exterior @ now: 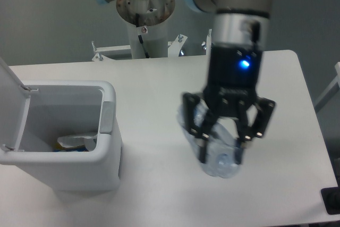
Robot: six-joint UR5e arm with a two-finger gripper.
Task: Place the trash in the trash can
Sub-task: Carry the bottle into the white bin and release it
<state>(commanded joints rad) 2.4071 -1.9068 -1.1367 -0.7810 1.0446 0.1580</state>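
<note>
1. The end effector (pixel 220 150) pinches the clear, blue-tinted plastic bottle (pixel 212 150) between its fingers, above the white worktop (pixel 154 89).
2. To its left, the white trash can (pixel 69 155) stands with its lid (pixel 11 102) open.
3. A crumpled paper wrapper (pixel 74 142) lies inside the can.
</note>
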